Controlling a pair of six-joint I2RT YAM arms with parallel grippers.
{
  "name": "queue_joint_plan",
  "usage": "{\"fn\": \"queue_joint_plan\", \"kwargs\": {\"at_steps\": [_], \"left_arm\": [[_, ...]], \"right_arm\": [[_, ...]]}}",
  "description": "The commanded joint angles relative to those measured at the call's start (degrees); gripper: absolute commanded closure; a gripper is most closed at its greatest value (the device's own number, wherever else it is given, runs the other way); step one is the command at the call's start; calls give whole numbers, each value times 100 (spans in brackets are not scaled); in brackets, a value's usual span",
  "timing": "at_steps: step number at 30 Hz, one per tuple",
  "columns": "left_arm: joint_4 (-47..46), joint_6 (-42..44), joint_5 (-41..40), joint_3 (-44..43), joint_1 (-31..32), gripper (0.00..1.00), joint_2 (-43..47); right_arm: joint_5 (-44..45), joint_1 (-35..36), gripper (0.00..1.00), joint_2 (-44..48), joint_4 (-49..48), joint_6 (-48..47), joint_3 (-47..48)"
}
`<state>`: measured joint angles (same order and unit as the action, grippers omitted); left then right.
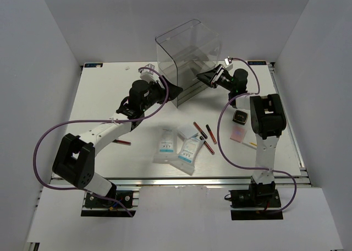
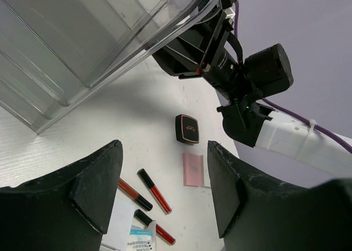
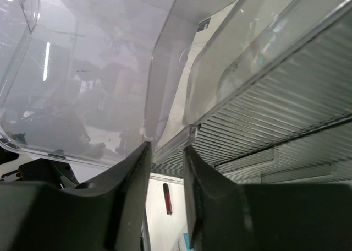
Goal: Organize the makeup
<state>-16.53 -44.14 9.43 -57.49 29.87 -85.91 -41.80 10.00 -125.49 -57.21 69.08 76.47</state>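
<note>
The makeup lies on the white table: two white packets with blue print [image 1: 165,146] [image 1: 189,150], a white pad [image 1: 188,131], red-and-black sticks [image 1: 199,130] [image 1: 211,134], a lone stick [image 1: 121,142] at the left, a black compact [image 1: 240,117] and a pink palette [image 1: 238,134]. My left gripper [image 1: 171,90] is open and empty beside the clear drawer box's [image 1: 187,55] near-left corner. In its wrist view [image 2: 164,146] the compact [image 2: 187,129], palette [image 2: 193,169] and sticks [image 2: 154,191] show between the fingers. My right gripper [image 1: 202,77] [image 3: 168,146] is closing on the box's clear lip [image 3: 175,143].
The clear drawer box stands at the back centre, between the two grippers. White walls enclose the table on three sides. My right arm [image 2: 258,75] crosses the left wrist view, next to the box [image 2: 82,42]. A red stick [image 3: 167,198] shows below the right fingers.
</note>
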Motion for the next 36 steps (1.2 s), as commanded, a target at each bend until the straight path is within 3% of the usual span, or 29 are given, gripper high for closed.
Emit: {"fn": "queue_joint_plan", "kwargs": {"at_steps": [1, 15, 25, 36], "left_arm": [[45, 55, -11, -227, 37, 28, 101], [89, 98, -90, -297, 125, 28, 109], [1, 116, -187, -236, 212, 28, 180], [-60, 239, -257, -218, 248, 28, 232]], "right_arm": [[199, 28, 67, -37, -440, 35, 229], [401, 37, 92, -81, -589, 246, 228], [418, -15, 100, 525, -879, 413, -553], [383, -165, 100, 1044, -862, 528, -826]]}}
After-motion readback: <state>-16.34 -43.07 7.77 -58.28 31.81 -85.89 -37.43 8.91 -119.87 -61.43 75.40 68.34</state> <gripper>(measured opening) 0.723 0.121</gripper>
